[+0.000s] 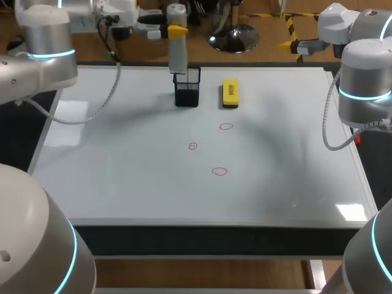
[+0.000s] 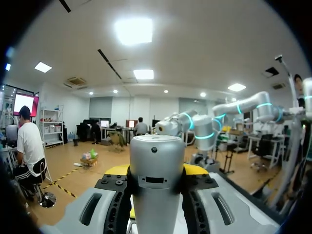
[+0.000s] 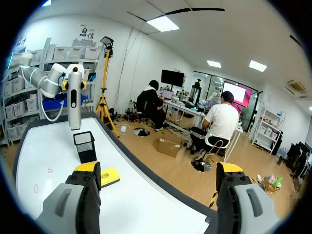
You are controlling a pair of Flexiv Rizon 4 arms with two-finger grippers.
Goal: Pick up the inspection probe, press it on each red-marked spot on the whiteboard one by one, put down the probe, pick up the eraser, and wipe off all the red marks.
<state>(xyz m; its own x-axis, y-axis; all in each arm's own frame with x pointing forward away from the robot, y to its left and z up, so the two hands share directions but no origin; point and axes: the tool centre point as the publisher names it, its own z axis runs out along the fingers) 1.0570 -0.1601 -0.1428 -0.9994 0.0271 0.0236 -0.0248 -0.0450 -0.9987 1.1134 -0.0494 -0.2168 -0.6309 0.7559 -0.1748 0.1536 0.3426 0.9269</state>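
1. The whiteboard point(image 1: 122, 184) took up basically the whole table.
2. Your right gripper point(image 3: 158, 168) sat over by the board's right side, fingers spread wide w/ nothing btwn them.
3. Your left gripper point(image 1: 176, 30) had the grey probe point(image 1: 177, 52) pinched upright, just above the black mesh holder point(image 1: 187, 92).
4. The yellow eraser point(image 1: 229, 93) lay flat just beside the holder.
5. Three red marks point(image 1: 219, 171) sat mid-board, unwiped.

— Where does the pen holder point(image 1: 187, 92) stand?
— At the back of the surface point(image 1: 122, 184), the eraser point(image 1: 230, 93) just right of it, apart.
— The probe point(image 1: 177, 55)?
— Just above the holder, gripped in the left end effector point(image 1: 177, 29).
— The marks point(image 1: 219, 171)?
— Three, in front of both.
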